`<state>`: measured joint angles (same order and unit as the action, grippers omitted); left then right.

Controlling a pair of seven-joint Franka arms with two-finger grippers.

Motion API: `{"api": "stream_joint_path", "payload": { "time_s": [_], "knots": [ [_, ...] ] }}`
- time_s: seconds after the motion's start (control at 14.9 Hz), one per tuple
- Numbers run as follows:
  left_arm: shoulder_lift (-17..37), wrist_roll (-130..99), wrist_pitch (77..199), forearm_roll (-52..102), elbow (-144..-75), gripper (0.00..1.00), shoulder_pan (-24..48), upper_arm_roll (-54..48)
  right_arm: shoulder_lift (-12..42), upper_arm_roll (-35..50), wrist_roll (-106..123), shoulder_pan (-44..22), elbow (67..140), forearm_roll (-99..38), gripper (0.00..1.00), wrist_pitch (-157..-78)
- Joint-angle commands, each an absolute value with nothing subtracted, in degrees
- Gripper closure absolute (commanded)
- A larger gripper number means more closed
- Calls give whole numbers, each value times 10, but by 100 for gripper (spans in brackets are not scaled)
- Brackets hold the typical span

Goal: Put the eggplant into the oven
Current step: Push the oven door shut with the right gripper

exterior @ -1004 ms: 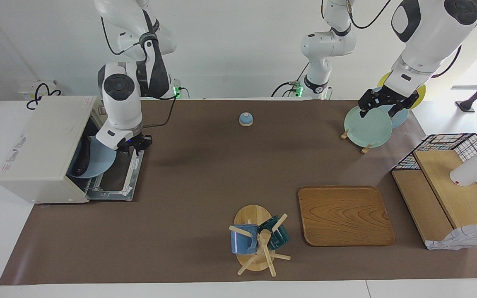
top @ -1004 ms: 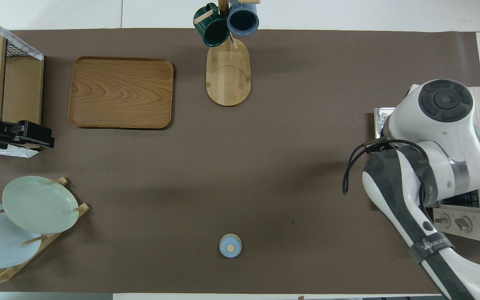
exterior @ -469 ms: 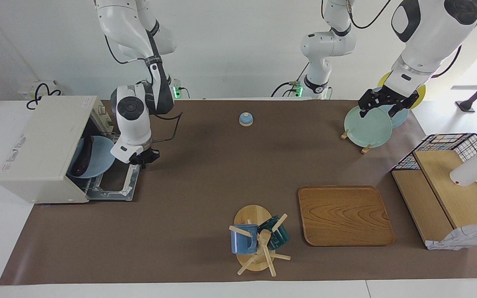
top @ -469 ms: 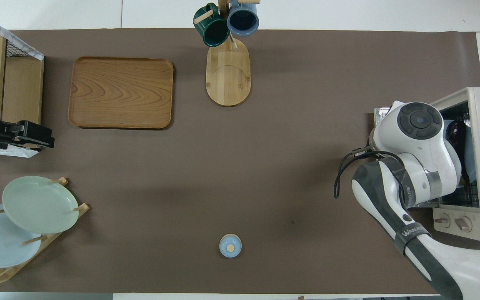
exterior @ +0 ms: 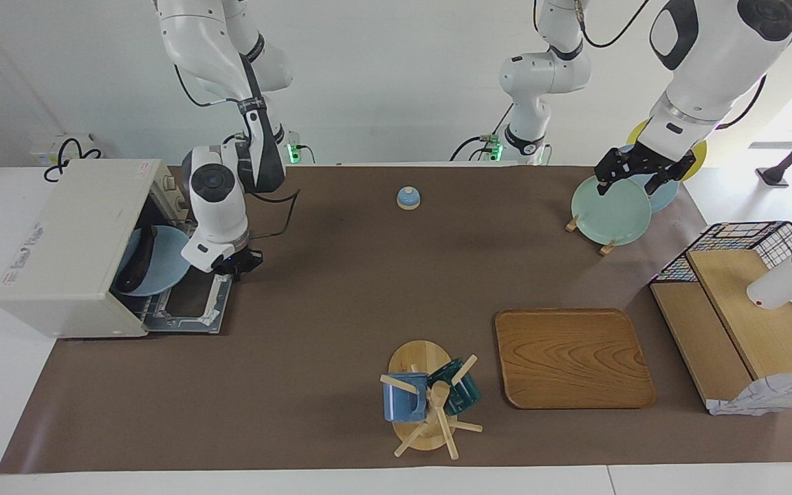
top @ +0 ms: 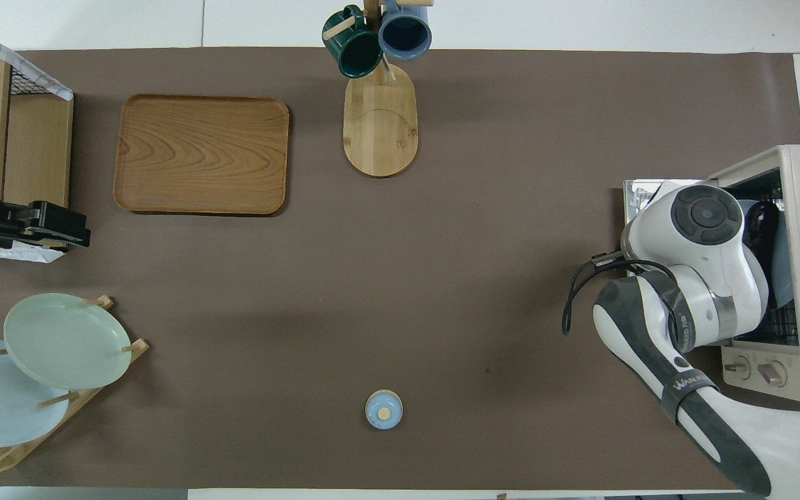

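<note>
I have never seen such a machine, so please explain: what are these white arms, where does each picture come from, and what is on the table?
These are two robot arms at a table. One picture faces them from across the table; the other looks down from above them. The right claw is down low, just beyond the front edge of the open door of the oven. Inside, the eggplant lies on a blue plate. The left claw waits high up between the shelf and the plate rack, holding nothing. Also there: a wooden tray, a mug stand and a small bell.
</note>
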<state>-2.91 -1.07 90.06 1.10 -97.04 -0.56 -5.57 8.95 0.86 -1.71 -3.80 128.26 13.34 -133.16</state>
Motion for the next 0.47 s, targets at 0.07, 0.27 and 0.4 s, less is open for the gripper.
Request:
{"api": "stream_joint_path", "payload": {
  "time_s": [0.07, 0.27, 0.4],
  "knots": [
    [-34, -9, 894, -3, -971, 0, -13, -61, 84, 11, -15, -27, 1302, 140, 100, -1349],
    [-34, -9, 894, -2, -971, 0, -13, -61, 87, 11, -14, -33, 1267, 186, 100, -1289],
    [-34, -9, 894, -2, -971, 0, -13, -61, 86, 12, -1, -32, 1239, 208, 100, -1248]
  ]
}}
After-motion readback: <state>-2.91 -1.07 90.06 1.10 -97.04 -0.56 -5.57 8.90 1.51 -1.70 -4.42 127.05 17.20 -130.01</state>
